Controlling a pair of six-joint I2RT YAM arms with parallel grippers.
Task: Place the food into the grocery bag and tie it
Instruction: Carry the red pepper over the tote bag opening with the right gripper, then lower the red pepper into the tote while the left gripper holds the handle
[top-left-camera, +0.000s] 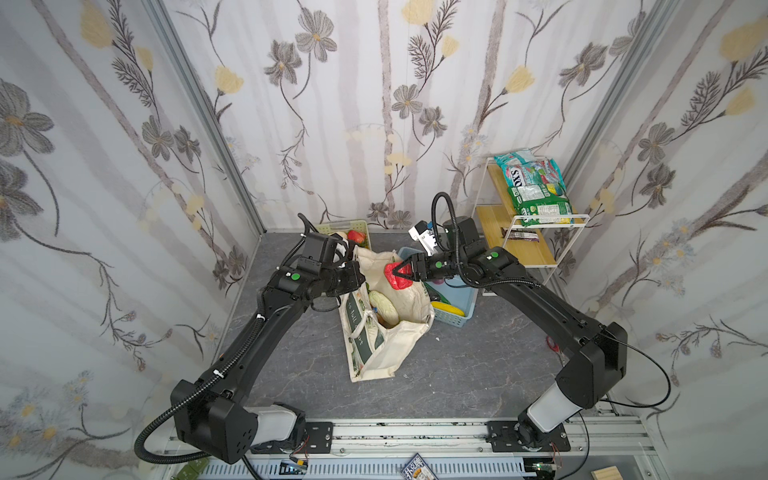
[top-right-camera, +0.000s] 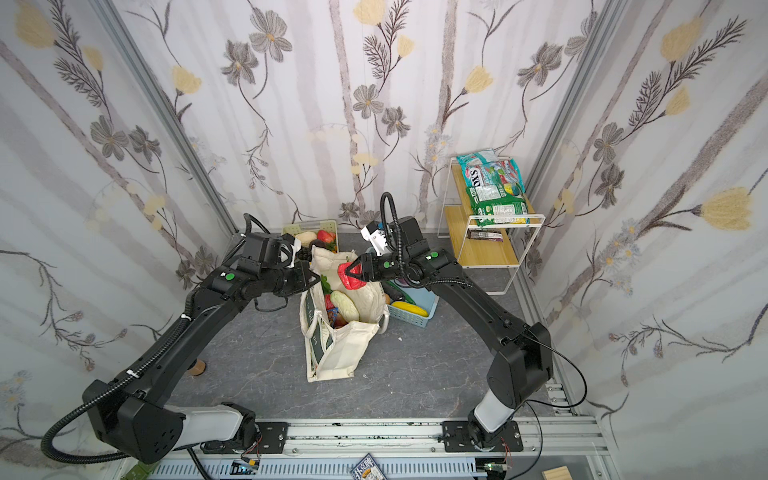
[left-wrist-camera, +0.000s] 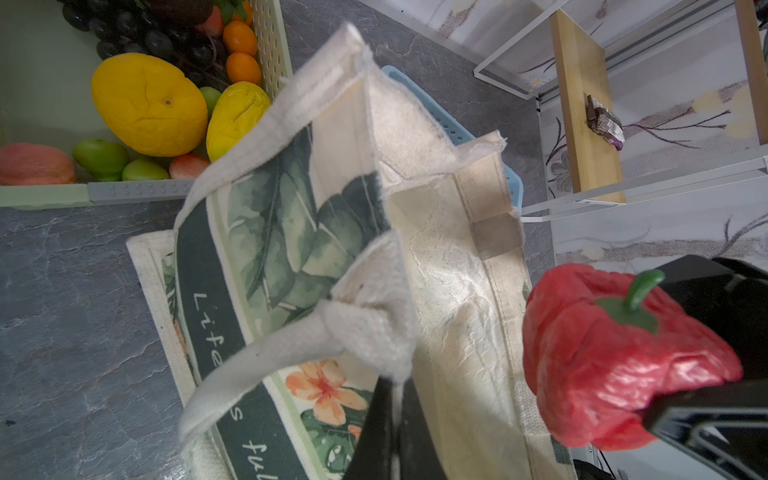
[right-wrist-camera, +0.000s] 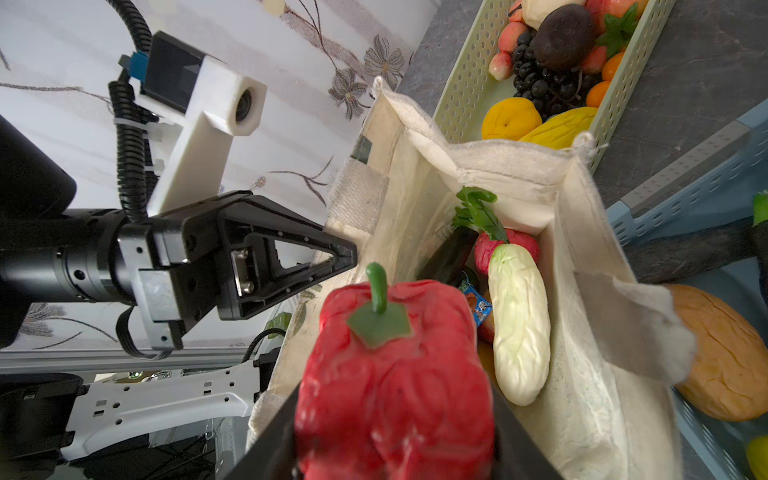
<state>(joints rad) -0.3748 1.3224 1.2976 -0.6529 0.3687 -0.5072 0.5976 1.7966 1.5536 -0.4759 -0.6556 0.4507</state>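
The cream grocery bag (top-left-camera: 386, 345) (top-right-camera: 336, 353) stands open on the grey floor, and its dark green band (left-wrist-camera: 216, 266) shows white lettering. My left gripper (top-left-camera: 358, 270) (left-wrist-camera: 395, 388) is shut on the bag's top rim by a strap and holds that side up. My right gripper (top-left-camera: 400, 272) (right-wrist-camera: 395, 415) is shut on a red toy pepper (top-left-camera: 395, 279) (top-right-camera: 350, 277) (left-wrist-camera: 602, 365) above the bag's mouth. Inside the bag lie a pale green vegetable (top-left-camera: 383, 305) (right-wrist-camera: 519, 324) and other food, partly hidden.
A pale green basket (top-left-camera: 340, 225) (left-wrist-camera: 270, 41) of toy fruit stands behind the bag. A blue basket (top-left-camera: 453, 319) (top-right-camera: 411, 321) with vegetables sits against the bag's right side. A white wire shelf (top-left-camera: 552, 218) at the back right carries snack packets (top-left-camera: 536, 187).
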